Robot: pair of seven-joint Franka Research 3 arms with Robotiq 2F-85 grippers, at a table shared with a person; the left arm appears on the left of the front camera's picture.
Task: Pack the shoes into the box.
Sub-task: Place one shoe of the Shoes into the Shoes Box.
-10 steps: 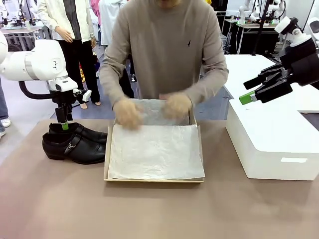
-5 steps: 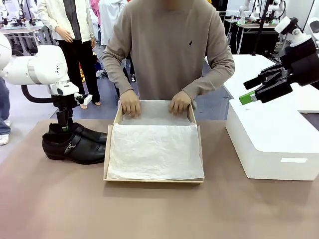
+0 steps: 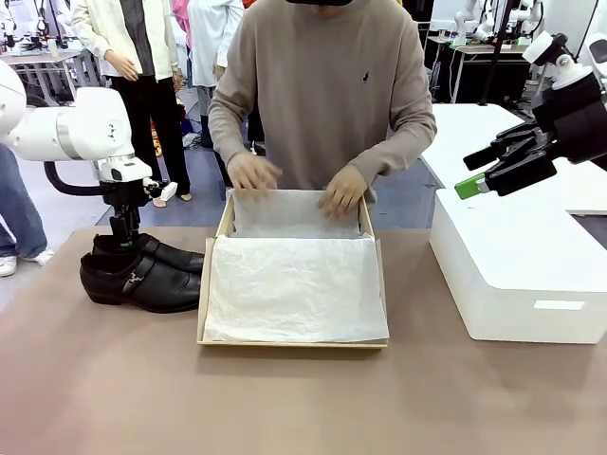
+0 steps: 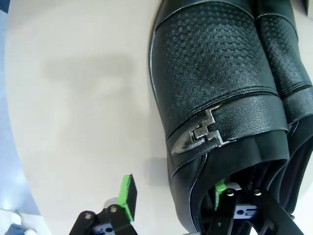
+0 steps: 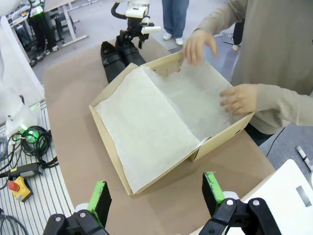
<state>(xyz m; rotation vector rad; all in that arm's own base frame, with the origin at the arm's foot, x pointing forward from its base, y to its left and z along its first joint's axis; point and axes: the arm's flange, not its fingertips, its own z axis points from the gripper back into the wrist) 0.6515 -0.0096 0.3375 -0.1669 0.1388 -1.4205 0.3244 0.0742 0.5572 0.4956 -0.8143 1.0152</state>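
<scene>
The box [image 3: 203, 294] sits open on the worktop [image 3: 285, 398], with the shoes [image 3: 142, 275] just beside its left wall. My left gripper [image 4: 173, 192] straddles one shoe's collar, open and gripping nothing yet (my right gripper [image 5: 156, 196] hangs wide and empty), so I should close squarely on the leather.

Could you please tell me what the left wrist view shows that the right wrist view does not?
Left wrist view: the metal buckle close up, and the open left gripper, its fingers straddling one of the shoes at its opening's wall. Right wrist view: the box, its tissue paper, the person's hands at the paper, the open right gripper. Shared: the shoes on the table.
</scene>
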